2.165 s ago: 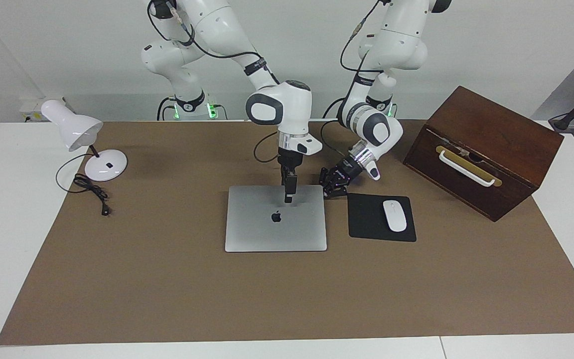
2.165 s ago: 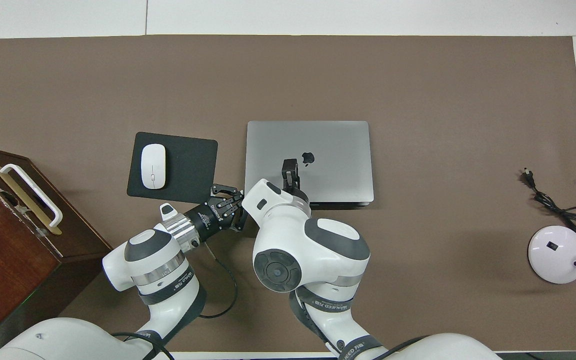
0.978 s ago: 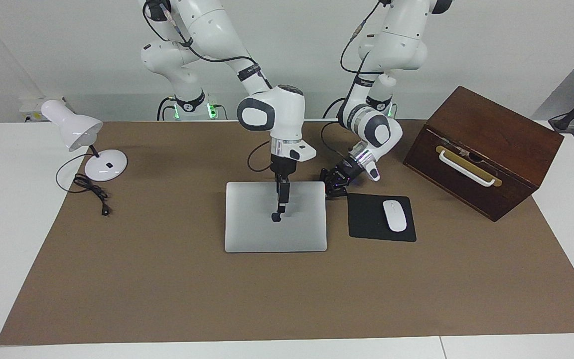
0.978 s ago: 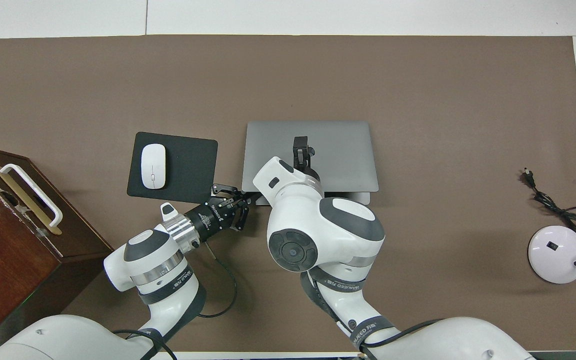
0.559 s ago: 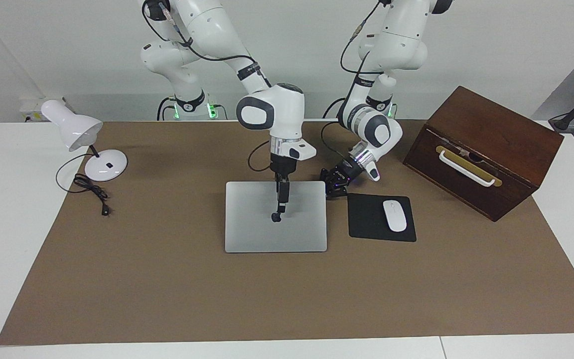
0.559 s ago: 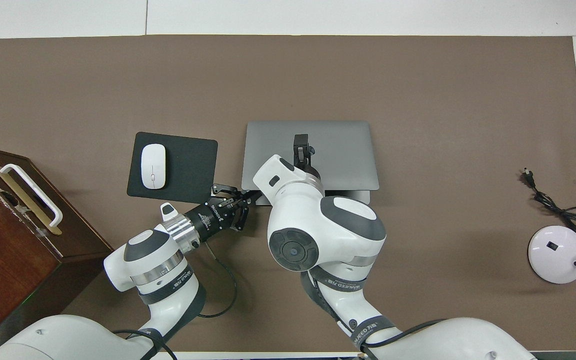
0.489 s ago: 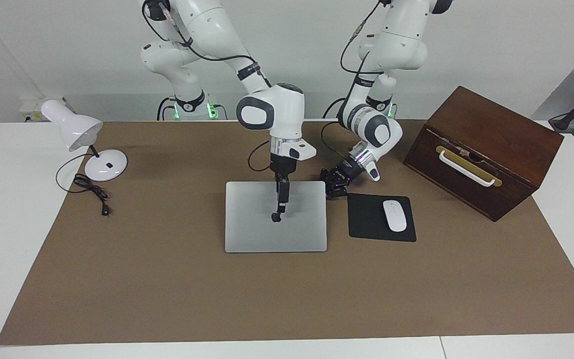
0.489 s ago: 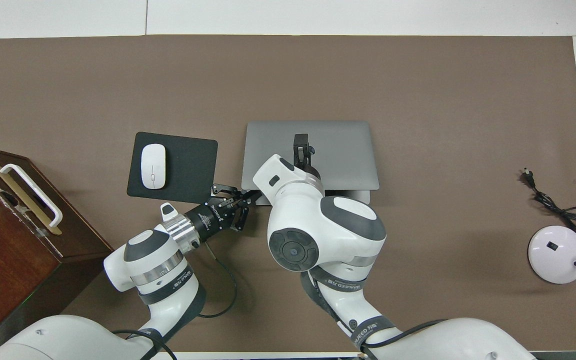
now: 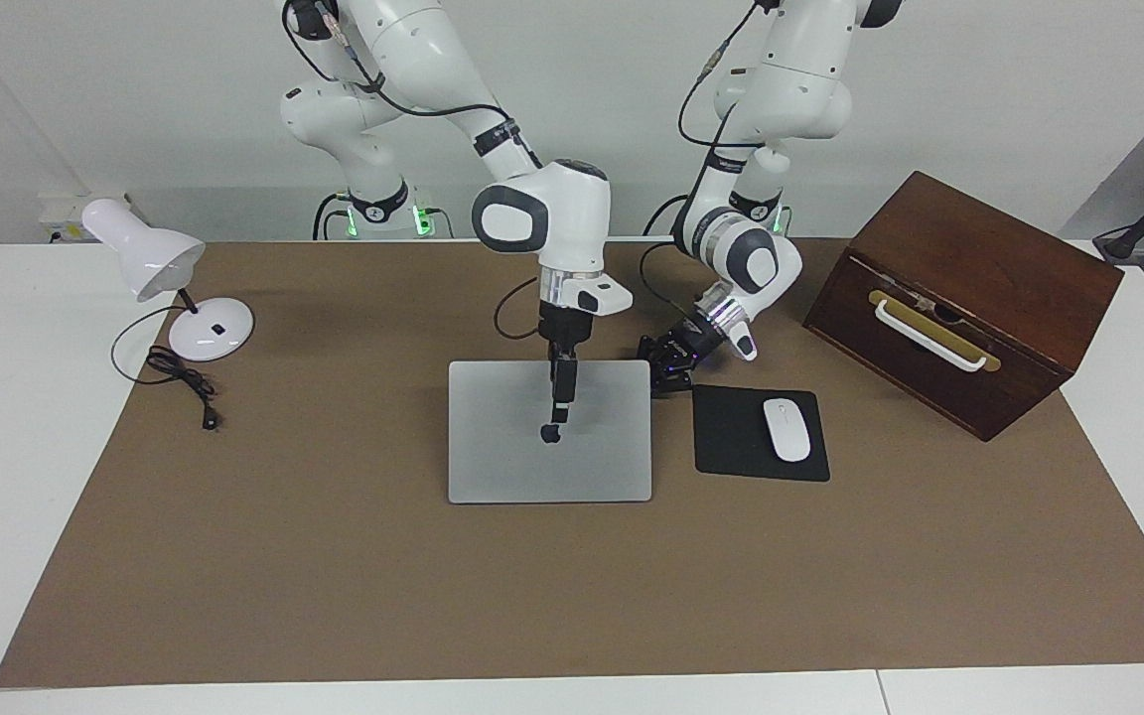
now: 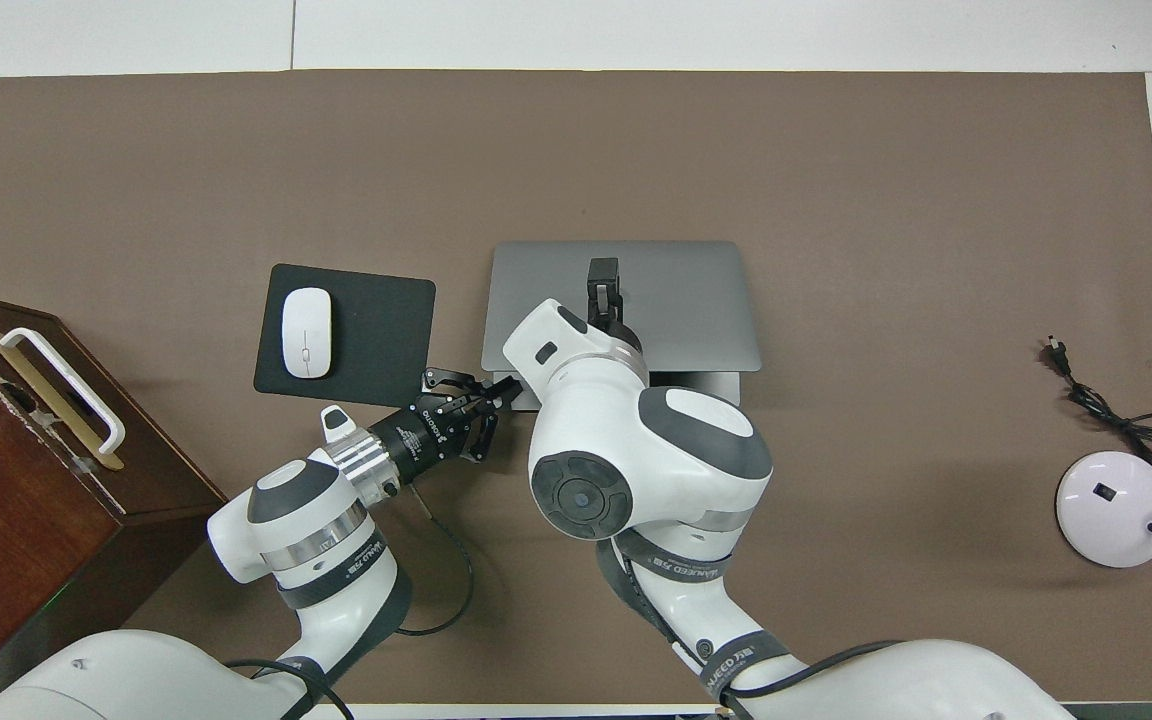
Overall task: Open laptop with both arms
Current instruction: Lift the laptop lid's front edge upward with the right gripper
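Observation:
The silver-grey laptop (image 9: 502,437) lies mid-table, its logo half hidden by my right gripper. Its lid (image 10: 686,300) is raised a little at the edge nearer the robots, so a strip of the base (image 10: 701,385) shows under it. My right gripper (image 9: 560,402) points straight down over the lid's middle, fingers open; it also shows in the overhead view (image 10: 603,280). I cannot tell whether it touches the lid. My left gripper (image 9: 661,375) sits low at the laptop's corner nearest the mousepad and the robots, and shows in the overhead view (image 10: 491,400).
A black mousepad (image 9: 731,437) with a white mouse (image 9: 786,429) lies beside the laptop toward the left arm's end. A dark wooden box (image 9: 969,288) with a white handle stands farther that way. A white desk lamp (image 9: 165,268) and its cable (image 9: 185,382) are at the right arm's end.
The lid's edge nearer the robots has risen, showing more of the base. My right gripper moved from that edge to over the lid's middle. The left gripper stayed at the corner.

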`<state>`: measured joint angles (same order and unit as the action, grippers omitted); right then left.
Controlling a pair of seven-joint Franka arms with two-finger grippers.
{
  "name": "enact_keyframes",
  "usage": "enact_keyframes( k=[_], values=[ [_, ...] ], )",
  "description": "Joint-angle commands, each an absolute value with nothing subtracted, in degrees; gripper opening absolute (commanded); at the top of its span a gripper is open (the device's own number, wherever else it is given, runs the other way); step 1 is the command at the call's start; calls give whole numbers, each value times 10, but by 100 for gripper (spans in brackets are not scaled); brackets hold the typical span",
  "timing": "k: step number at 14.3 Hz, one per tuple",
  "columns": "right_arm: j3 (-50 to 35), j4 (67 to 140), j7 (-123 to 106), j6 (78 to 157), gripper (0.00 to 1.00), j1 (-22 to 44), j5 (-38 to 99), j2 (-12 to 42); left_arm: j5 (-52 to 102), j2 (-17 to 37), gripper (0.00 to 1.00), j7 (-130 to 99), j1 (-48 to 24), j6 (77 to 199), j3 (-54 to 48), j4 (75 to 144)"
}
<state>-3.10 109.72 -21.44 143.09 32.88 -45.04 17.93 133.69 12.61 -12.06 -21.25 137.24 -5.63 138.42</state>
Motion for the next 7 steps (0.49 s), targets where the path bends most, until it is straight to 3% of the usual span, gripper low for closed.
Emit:
enact_keyframes(
  k=[1, 7],
  values=[
    [-33, 1087, -200, 1416, 100, 326, -466, 173, 1350, 180, 0, -91, -204, 1387, -54, 1370],
    [-49, 1079, -200, 1385, 100, 326, -464, 168, 1351, 180, 0, -91, -204, 1387, -54, 1370]
  ],
)
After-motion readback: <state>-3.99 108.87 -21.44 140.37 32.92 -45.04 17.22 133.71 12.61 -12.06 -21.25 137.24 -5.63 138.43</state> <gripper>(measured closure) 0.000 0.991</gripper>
